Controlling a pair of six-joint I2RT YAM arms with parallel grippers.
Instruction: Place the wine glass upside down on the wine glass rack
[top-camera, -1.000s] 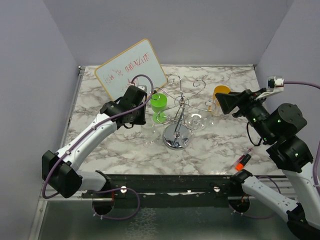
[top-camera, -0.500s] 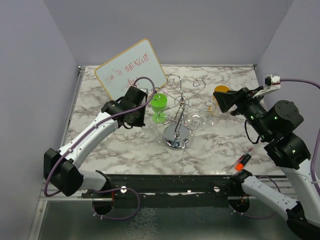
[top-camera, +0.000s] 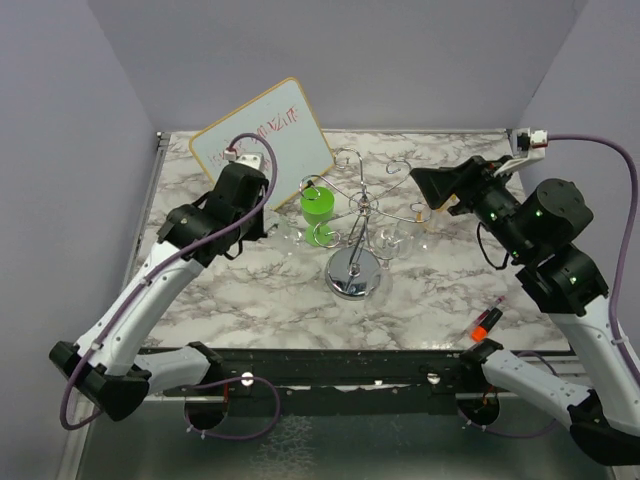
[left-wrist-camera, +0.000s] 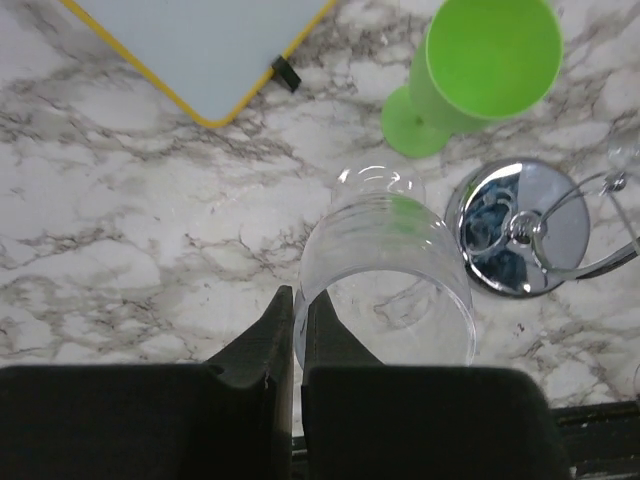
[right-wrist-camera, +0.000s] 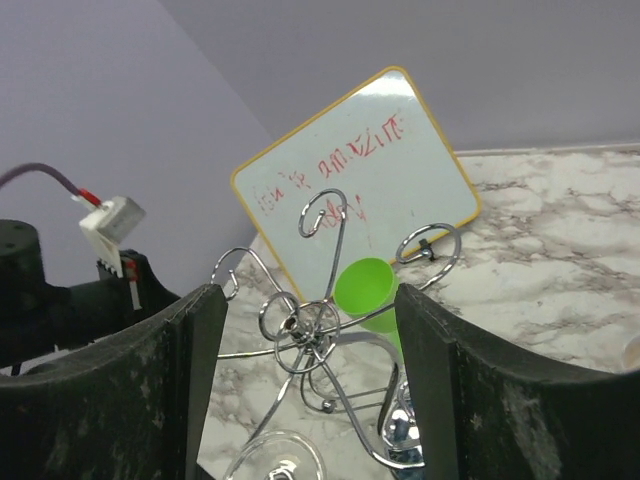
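One glass (left-wrist-camera: 385, 270), rim pinched by the left gripper (left-wrist-camera: 298, 310), one rack (left-wrist-camera: 520, 228) stood just right of it, one green goblet (left-wrist-camera: 490, 60) beyond, right gripper (right-wrist-camera: 305, 300) gaped wide, second glass (right-wrist-camera: 275, 462) cut off below it.

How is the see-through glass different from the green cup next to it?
The clear wine glass is see-through; the bright green plastic goblet is a solid colour you cannot see through. The clear wine glass has its rim pinched by the left gripper; the green goblet stands free with nothing touching it. Both have a stem and foot, and are close to the shiny chrome wire wine glass rack.
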